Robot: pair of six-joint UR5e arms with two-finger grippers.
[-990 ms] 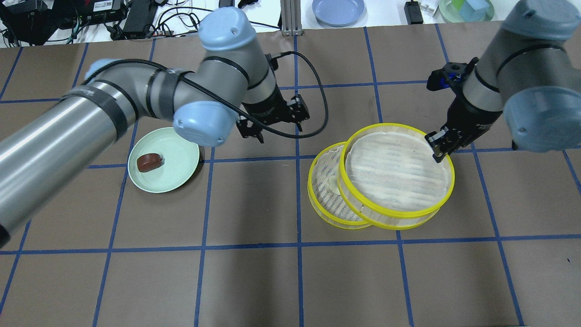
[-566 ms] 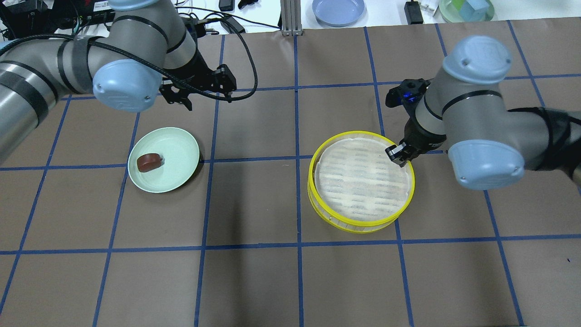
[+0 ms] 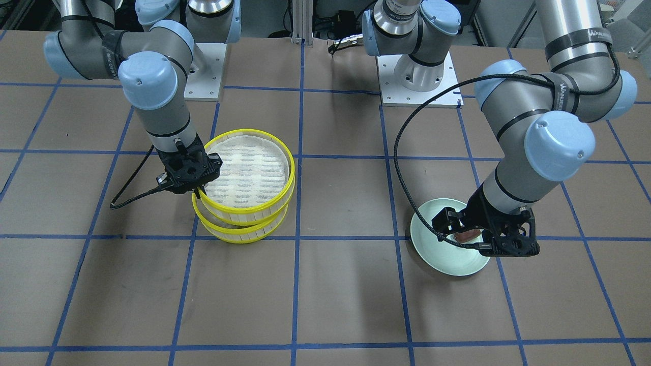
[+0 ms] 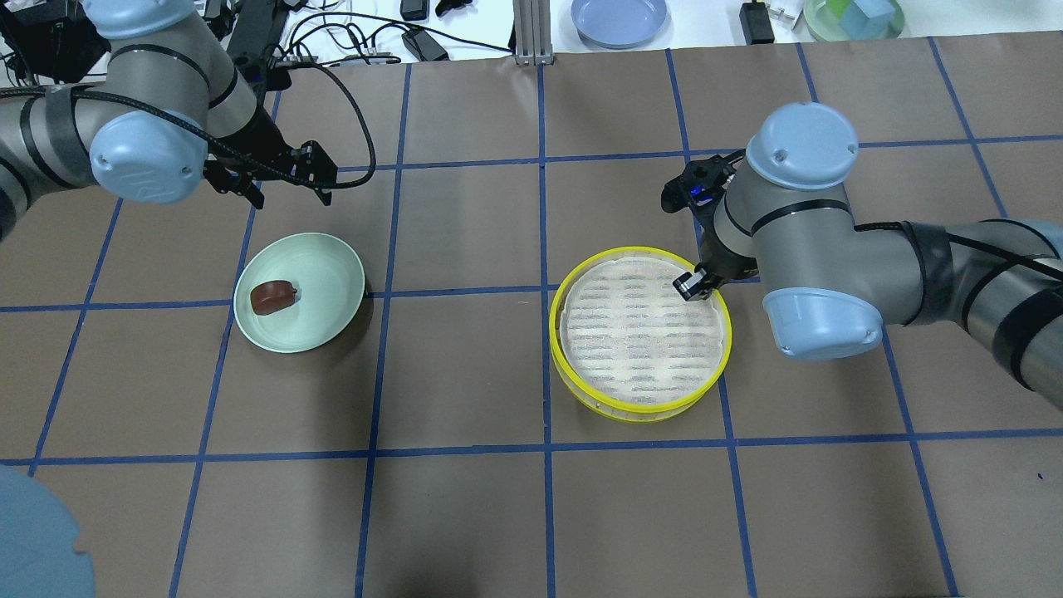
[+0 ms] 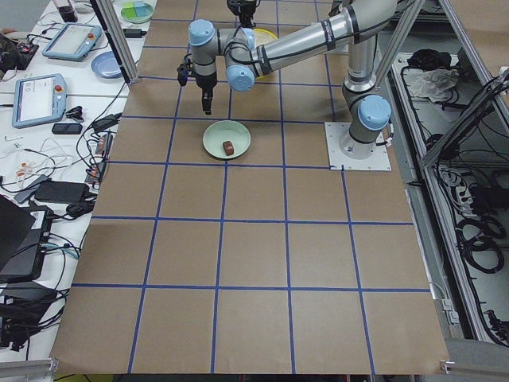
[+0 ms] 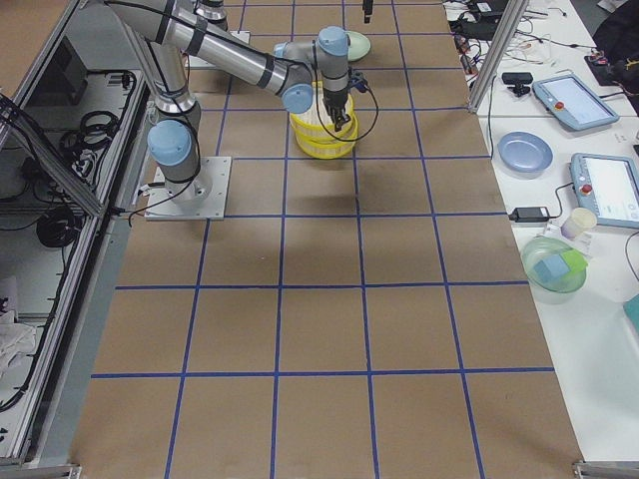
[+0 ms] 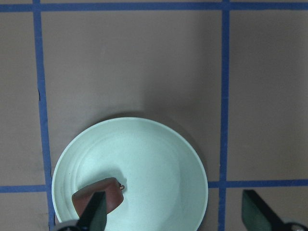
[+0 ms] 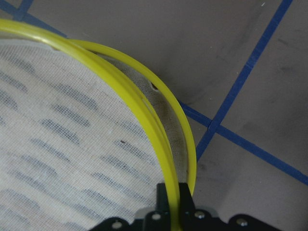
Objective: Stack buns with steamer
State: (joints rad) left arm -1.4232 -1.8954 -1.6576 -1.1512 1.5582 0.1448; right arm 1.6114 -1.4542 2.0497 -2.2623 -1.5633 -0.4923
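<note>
Drew top basket nearly square over lower basket, rim still pinched by right fingers; swung spread left fingers toward brown bun, next pickup.

Left jaws wide, right jaws tight.

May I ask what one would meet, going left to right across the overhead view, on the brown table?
Pale green round plate holding the dark reddish-brown bun → two stacked round steamer baskets with yellow rims.
</note>
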